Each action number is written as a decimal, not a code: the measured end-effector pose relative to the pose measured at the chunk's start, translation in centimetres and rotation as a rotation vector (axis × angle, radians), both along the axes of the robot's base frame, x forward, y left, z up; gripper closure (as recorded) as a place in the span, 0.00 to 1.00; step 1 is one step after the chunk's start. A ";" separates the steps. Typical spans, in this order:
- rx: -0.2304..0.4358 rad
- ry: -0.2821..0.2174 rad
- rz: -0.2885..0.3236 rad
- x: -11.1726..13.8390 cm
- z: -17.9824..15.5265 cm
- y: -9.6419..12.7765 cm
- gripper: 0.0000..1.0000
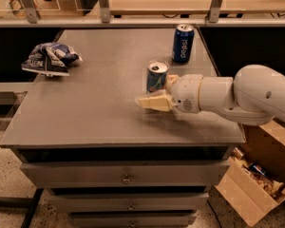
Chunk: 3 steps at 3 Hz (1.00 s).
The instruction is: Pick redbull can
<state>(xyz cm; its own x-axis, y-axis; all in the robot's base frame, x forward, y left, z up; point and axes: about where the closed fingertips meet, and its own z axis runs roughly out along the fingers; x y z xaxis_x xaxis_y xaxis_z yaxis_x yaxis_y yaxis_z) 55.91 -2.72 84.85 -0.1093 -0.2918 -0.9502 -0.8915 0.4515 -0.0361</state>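
Claw [157,92] by one redbull can [157,76]

One camera looks down on the cabinet [85,118] from its front, fairly near. The gripper [160,93] lies near centre, its arm reaching from 3 o'clock.

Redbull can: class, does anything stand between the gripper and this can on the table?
Nothing visible does. The gripper sits right at the front base of the redbull can, with no object between them. The Pepsi can stands farther back and the crumpled bag lies far left, both off that path.
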 end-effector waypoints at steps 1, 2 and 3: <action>0.115 0.043 0.002 1.1 0.3 0.1 0.64; 0.205 0.086 0.033 2.1 2.2 -0.1 0.87; 0.248 0.074 0.079 2.5 6.5 -0.9 1.00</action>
<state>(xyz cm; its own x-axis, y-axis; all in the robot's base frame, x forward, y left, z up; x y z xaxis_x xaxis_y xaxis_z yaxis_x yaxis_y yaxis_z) 58.42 -3.65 91.32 -0.1671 -0.0619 -0.9840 -0.9205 0.3674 0.1332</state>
